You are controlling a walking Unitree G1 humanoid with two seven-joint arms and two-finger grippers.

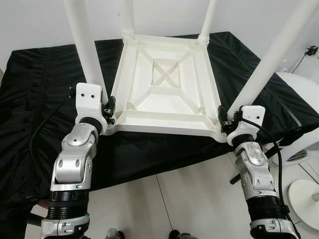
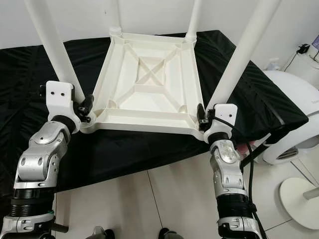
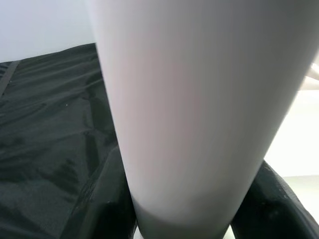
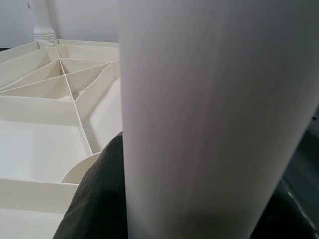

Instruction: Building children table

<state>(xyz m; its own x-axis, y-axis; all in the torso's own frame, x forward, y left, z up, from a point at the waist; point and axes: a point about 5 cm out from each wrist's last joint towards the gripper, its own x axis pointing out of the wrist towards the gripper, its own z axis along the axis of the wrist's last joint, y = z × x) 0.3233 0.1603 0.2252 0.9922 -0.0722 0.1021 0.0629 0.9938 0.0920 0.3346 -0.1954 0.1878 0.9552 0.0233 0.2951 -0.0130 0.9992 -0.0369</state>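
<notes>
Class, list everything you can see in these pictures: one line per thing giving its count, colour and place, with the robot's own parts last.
Tabletop: one, cream-white, upside down on the black cloth, ribbed underside facing up.
Table legs: four, white, standing up from the tabletop's corners; the two near ones are held by the robot.
Black cloth: one, black, covering the surface under the tabletop.
Floor: pale tiles, in front of the cloth.
White rounded object: one, white, on the robot's right beyond the cloth.
Left hand: black fingers closed on the near left leg's base.
Right hand: black fingers closed on the near right leg's base.
</notes>
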